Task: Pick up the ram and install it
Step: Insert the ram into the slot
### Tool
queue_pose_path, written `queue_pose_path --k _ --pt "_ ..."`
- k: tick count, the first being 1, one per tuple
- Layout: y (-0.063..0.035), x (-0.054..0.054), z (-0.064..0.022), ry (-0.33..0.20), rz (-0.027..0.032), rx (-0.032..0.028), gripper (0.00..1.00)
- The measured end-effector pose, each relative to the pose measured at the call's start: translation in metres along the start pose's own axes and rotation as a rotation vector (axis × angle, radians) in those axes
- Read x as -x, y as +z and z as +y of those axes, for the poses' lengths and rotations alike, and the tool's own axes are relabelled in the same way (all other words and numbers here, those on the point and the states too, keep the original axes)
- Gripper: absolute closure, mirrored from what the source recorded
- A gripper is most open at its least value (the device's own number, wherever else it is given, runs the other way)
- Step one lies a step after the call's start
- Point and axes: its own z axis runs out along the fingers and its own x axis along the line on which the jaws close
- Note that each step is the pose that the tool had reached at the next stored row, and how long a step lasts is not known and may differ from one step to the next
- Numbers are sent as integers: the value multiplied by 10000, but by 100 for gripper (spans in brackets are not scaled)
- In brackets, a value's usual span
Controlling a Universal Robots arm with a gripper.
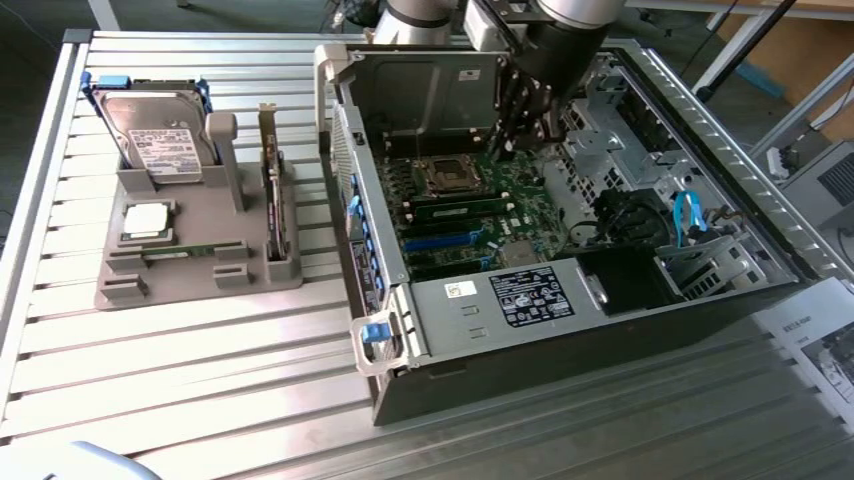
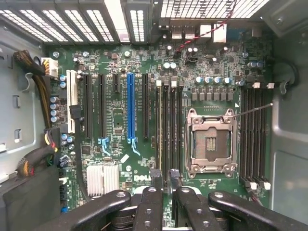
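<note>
One ram (image 1: 461, 206), a thin green stick, stands on edge in the memory slots beside the empty processor socket (image 1: 451, 177) inside the open computer case (image 1: 561, 300). A second ram (image 1: 176, 250) stands on edge in the grey holder (image 1: 187, 285) at the exterior view's left. My gripper (image 1: 518, 140) hangs inside the case over the motherboard. In the wrist view my gripper (image 2: 165, 177) is open, its black fingertips (image 2: 155, 176) a short way apart over the end of the memory slots (image 2: 169, 125), with nothing visible between them.
The holder also carries a hard drive (image 1: 158, 135), a square silver processor chip (image 1: 147, 220) and an upright dark expansion card (image 1: 276, 200). Case walls, a drive cage (image 1: 427, 95), a power supply (image 1: 534, 295) and blue cables (image 1: 687, 215) hem in the motherboard.
</note>
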Motion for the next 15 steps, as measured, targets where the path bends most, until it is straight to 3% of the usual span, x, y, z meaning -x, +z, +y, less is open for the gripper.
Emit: queue_pose_path --k 15 --pt "-259 9 2 0 4 1 81"
